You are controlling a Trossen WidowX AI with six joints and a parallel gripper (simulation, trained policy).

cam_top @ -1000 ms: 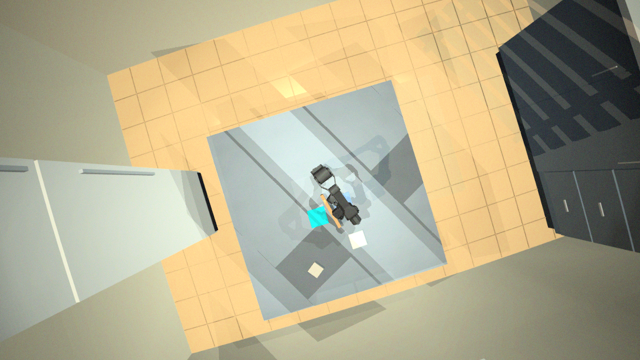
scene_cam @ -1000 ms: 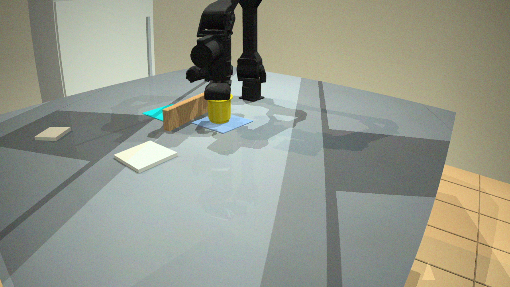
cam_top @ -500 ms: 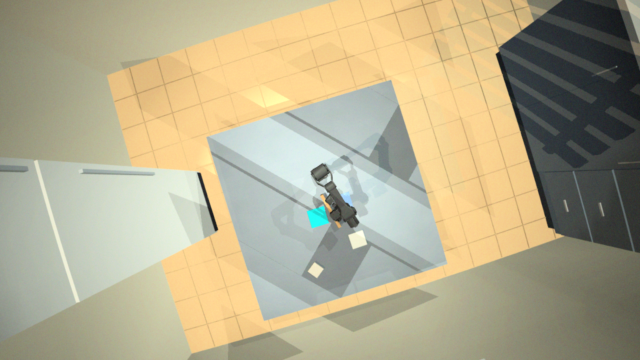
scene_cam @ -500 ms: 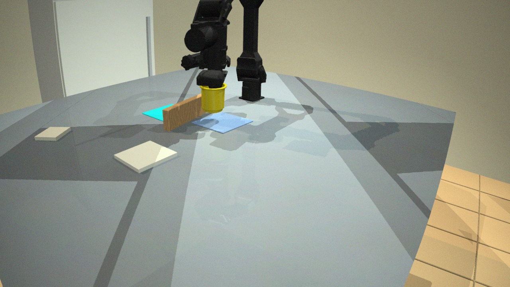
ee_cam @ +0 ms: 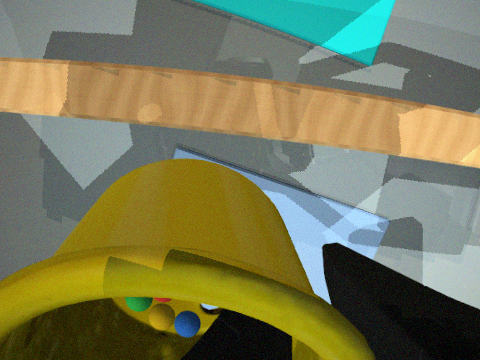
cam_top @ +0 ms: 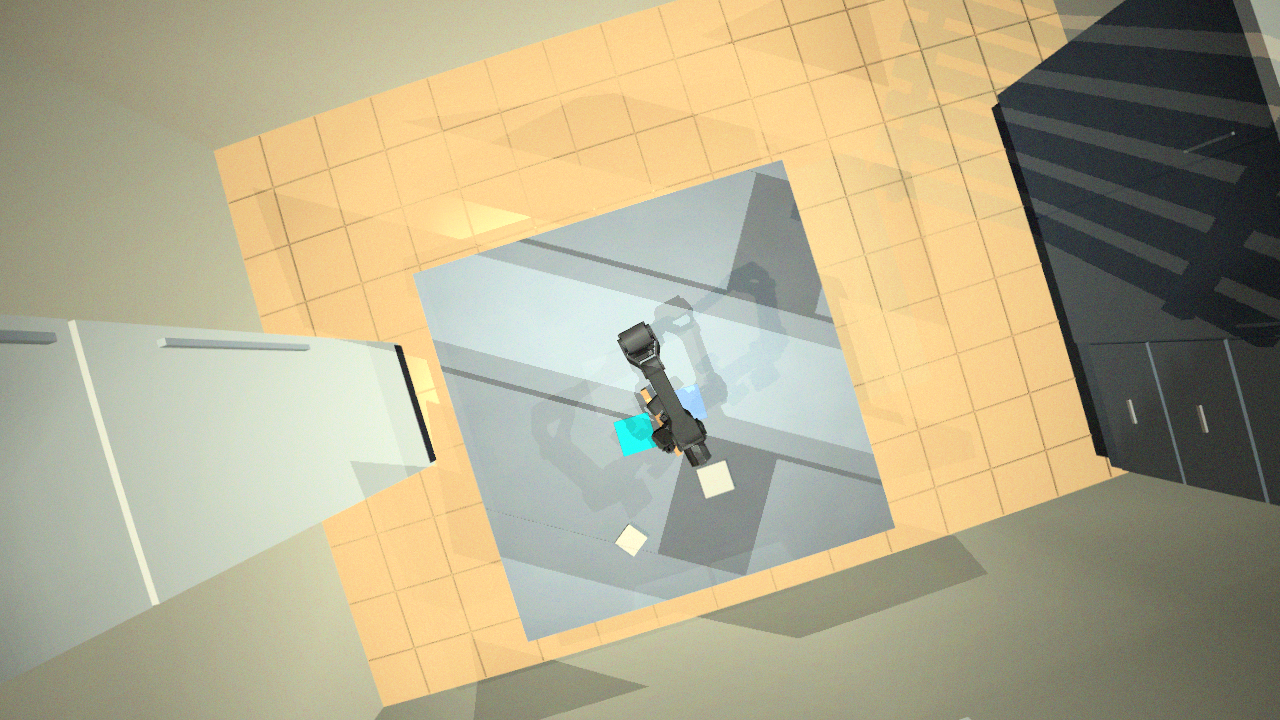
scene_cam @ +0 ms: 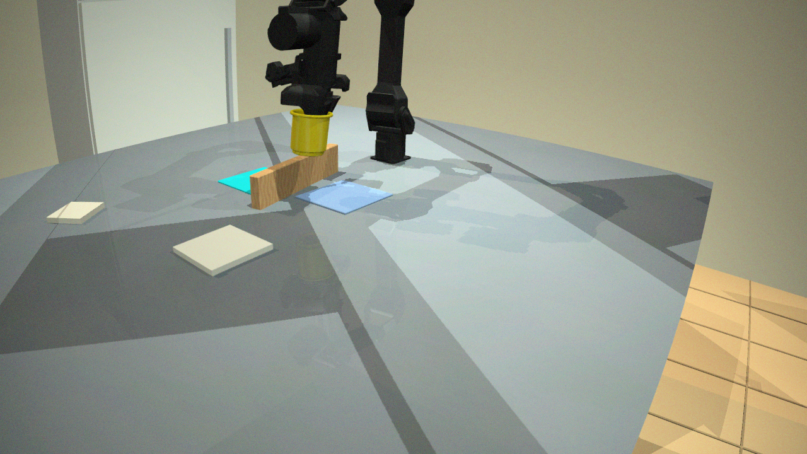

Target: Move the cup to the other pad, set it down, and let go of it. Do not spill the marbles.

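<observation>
One finger is inside the yellow cup [scene_cam: 309, 134] [ee_cam: 190, 215], another outside.

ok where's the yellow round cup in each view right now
top: not visible, the black arm covers that area
exterior: upper middle, yellow round cup raised, partly in front of the wooden bar
wrist: bottom left, large, cup cut off by the picture edge
shared landmark: flat cyan square pad
</observation>
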